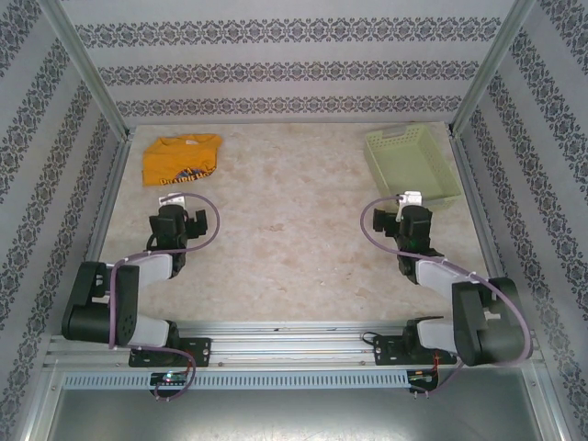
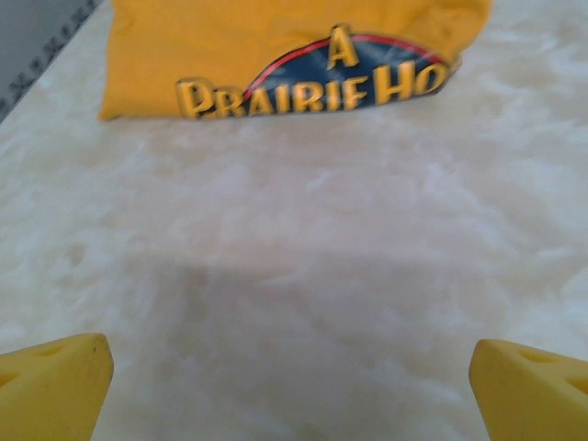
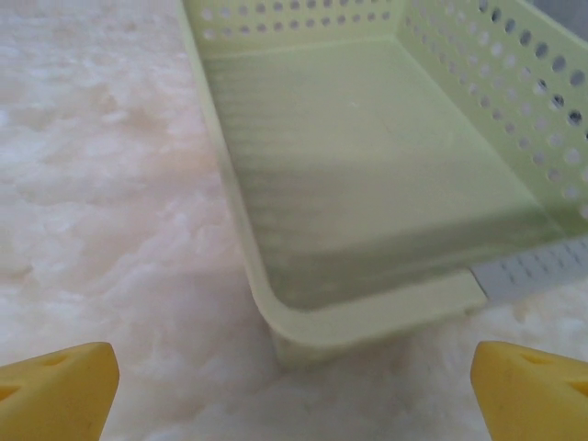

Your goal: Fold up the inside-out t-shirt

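The orange-yellow t-shirt point(image 1: 181, 158) lies in a compact folded bundle at the table's far left, a strip of its dark blue graphic with yellow lettering showing along the near edge point(image 2: 312, 83). My left gripper point(image 1: 175, 220) hovers a short way in front of it, open, with bare table between its yellow fingertips point(image 2: 55, 386). My right gripper point(image 1: 409, 220) is open too, its yellow fingertips point(image 3: 55, 390) wide apart just short of the basket's near corner, holding nothing.
A pale green perforated basket point(image 1: 444, 175) stands empty at the far right point(image 3: 367, 317). Patterned walls and metal posts close in the table on the left, right and back. The marbled tabletop point(image 1: 294, 230) lies bare between the two arms.
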Tool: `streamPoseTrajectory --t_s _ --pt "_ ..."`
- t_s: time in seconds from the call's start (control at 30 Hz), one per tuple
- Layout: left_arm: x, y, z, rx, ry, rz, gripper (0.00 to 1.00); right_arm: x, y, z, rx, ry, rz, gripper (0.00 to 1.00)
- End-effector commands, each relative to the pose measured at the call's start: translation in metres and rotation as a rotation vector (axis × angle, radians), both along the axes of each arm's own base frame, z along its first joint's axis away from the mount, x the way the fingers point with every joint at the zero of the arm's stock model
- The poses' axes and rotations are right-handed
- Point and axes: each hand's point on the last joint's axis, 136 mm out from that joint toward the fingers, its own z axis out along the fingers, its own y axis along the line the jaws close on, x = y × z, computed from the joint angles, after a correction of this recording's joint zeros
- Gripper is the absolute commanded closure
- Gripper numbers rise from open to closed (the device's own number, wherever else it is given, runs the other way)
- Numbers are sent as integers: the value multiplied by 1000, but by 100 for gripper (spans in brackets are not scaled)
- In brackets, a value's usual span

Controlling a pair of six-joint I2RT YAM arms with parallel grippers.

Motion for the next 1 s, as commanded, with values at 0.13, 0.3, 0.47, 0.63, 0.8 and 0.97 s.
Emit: streamPoseTrajectory --t_s 0.13,0.3,0.47,0.63,0.8,0.97 --pt "26 -19 7 -6 -144 -150 0 14 31 24 19 -191 242 2" --pt "30 -23 9 -7 -174 -181 0 27 20 4 29 -162 178 2" --pt "29 -19 10 -1 -176 -161 0 35 -8 9 26 -157 9 2" --pt "23 2 13 14 -210 -27 0 34 -10 9 16 -160 -13 2" --pt "23 2 12 14 -204 -25 0 34 -8 9 9 -157 -7 2" --pt "23 2 12 15 -205 -24 0 35 -9 8 19 -151 -3 2"
